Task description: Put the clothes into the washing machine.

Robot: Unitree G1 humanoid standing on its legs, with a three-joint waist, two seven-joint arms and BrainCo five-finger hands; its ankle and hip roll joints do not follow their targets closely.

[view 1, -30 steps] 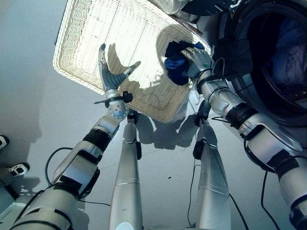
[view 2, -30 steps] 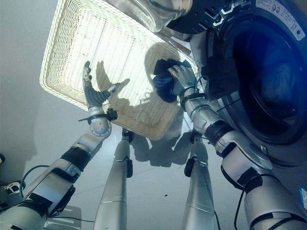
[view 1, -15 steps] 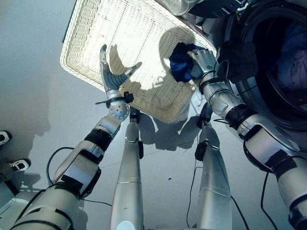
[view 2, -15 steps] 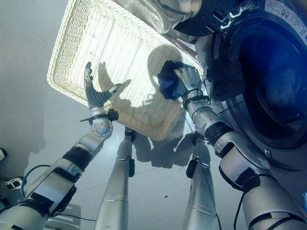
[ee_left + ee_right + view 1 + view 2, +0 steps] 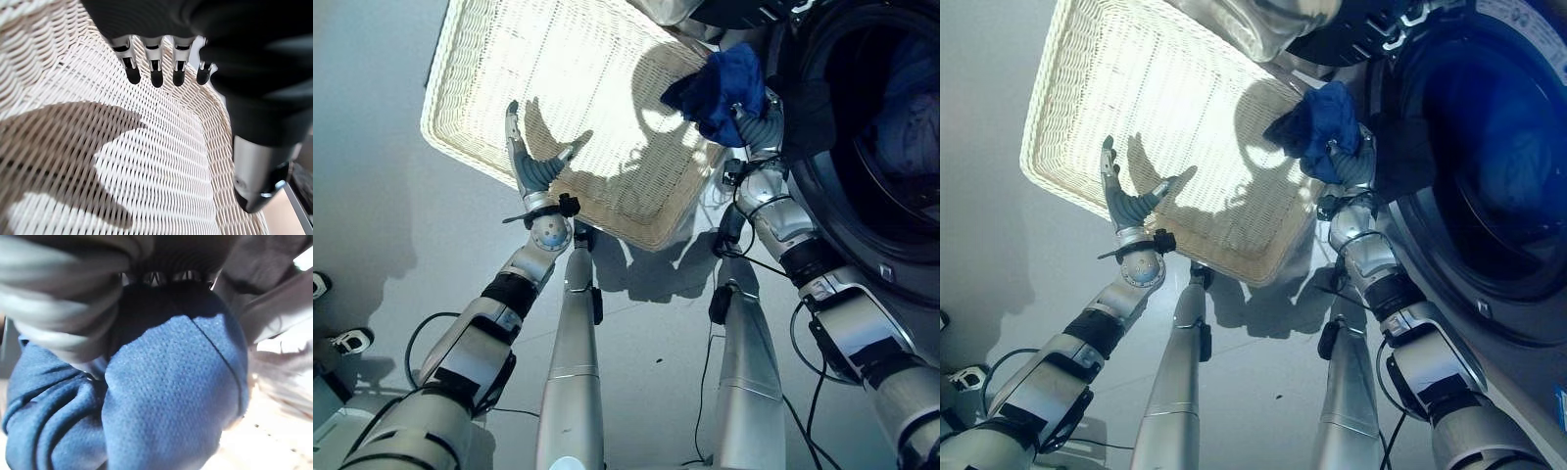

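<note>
At the right of the scene, beside the dark round opening of the washing machine [image 5: 886, 127], we found the right hand [image 5: 756, 119] raised with a blue garment [image 5: 722, 83] bunched in its grasp. In the right wrist view the fingers were curled around the blue cloth [image 5: 166, 396], which bulged out past them, so we recorded the hand as clamped on the garment. The garment hung above the far right corner of the wicker basket [image 5: 489, 59], just beside the rim of the machine's opening and not yet inside it. Within the drum we noted pale bluish cloth [image 5: 906, 117] already lying there.

The basket, white and woven, lay on the grey floor [image 5: 372, 196] to the left of the machine, with its bottom brightly lit and the shadows of the left hand and the robot's head falling across it.

The left hand [image 5: 530, 162] stood over the near edge of the basket, palm toward the weave. Its fingers [image 5: 156, 73] were straight and spread slightly, the thumb set apart from them, and it held nothing. In the left wrist view the dark fingertips hung clear above the basket's weave [image 5: 146, 166] without touching it.

At the far left edge of the floor we observed a person's shoes [image 5: 350, 343].
</note>
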